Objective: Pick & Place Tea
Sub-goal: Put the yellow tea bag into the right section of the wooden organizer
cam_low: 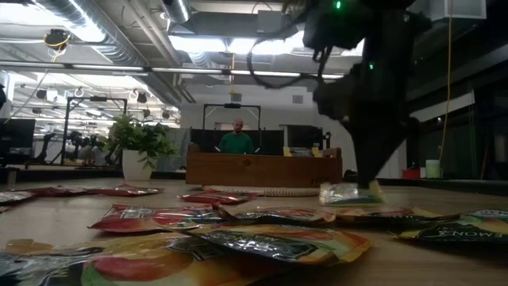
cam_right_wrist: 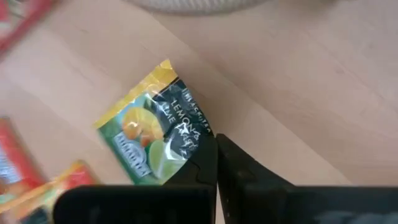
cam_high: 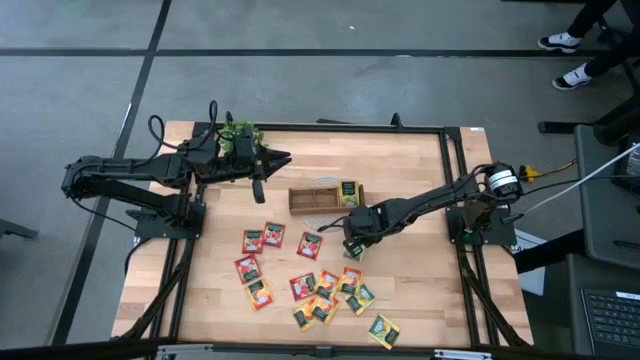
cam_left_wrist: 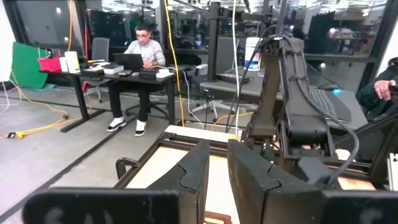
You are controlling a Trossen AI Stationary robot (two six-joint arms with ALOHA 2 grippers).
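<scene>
Yellow-green lemon tea sachet [cam_right_wrist: 152, 127] lifts off wooden surface [cam_high: 420, 280] near tray [cam_high: 325, 197], right gripper [cam_right_wrist: 216, 163] fingers pinched shut on its edge. Lift straight, slowly; thin hold may slip.

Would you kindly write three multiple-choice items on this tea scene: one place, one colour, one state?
1. Where does the long brown wooden tray sit?
A. in the table's middle
B. on the floor
C. at the table's front edge

2. Which colour is the small flat tea sachet at the right gripper?
A. plain white
B. yellow-green
C. blue

3. How is the right gripper?
A. wide open
B. out of view
C. shut on the sachet

Answers: 1 A, the high view shows it mid-table; 2 B, the right wrist view shows it; 3 C, its fingers pinch the sachet's corner.
</scene>
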